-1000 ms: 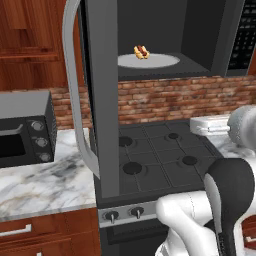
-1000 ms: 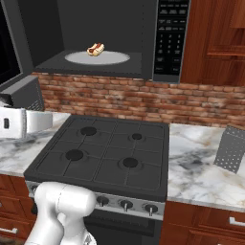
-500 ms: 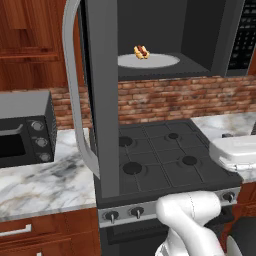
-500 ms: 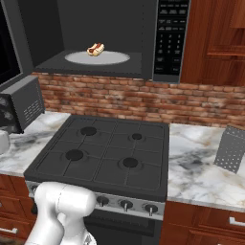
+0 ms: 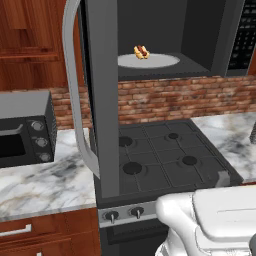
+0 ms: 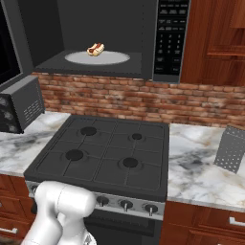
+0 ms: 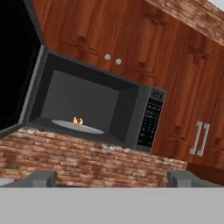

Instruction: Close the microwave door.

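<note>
microwave door (image 5: 102, 95) wide open

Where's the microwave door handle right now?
In the left base view the handle runs down the outer edge of the wide-open microwave door, left of the stove and right of the toaster oven.

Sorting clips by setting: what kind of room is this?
A home kitchen, rendered: an open microwave above a gas stove, marble counters either side, with dark wood cabinets.
</note>
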You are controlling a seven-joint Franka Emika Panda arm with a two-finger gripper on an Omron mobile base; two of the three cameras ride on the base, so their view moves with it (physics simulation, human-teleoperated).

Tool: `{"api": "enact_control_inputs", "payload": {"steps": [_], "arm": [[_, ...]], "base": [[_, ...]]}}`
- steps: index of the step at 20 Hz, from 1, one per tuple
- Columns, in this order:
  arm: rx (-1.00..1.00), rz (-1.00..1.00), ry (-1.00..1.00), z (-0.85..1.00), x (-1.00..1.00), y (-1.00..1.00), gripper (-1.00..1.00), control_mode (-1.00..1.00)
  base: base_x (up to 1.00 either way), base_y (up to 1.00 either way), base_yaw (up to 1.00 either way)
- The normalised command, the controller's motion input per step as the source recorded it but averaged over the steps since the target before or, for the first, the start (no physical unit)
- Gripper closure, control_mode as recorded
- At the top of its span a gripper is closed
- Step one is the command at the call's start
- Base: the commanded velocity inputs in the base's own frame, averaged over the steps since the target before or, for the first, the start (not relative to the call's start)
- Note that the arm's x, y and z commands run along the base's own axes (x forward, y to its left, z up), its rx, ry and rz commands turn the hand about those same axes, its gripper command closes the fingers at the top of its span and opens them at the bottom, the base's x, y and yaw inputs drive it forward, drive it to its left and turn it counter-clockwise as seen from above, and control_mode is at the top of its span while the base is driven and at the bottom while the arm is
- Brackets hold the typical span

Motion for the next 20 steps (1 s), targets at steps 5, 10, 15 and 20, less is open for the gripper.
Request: {"api": "enact_control_inputs", "payload": {"steps": [5,10,15,20], "arm": [[-0.28,-0.20,-0.02,0.16,-0.47,0.98,-1.00,-1.00],[-0.21,-0.16,-0.03,0.06,-0.23,0.92,-1.00,-1.00],[-0.18,-0.16,-0.03,-0.05,0.46,0.80,-1.00,-1.00],[-0.20,-0.16,0.00,-0.19,0.95,0.40,-1.00,-1.00]], "base": [[0.00,0.00,0.00],[0.00,0.00,0.00],[0.00,0.00,0.00],[0.00,0.00,0.00]]}}
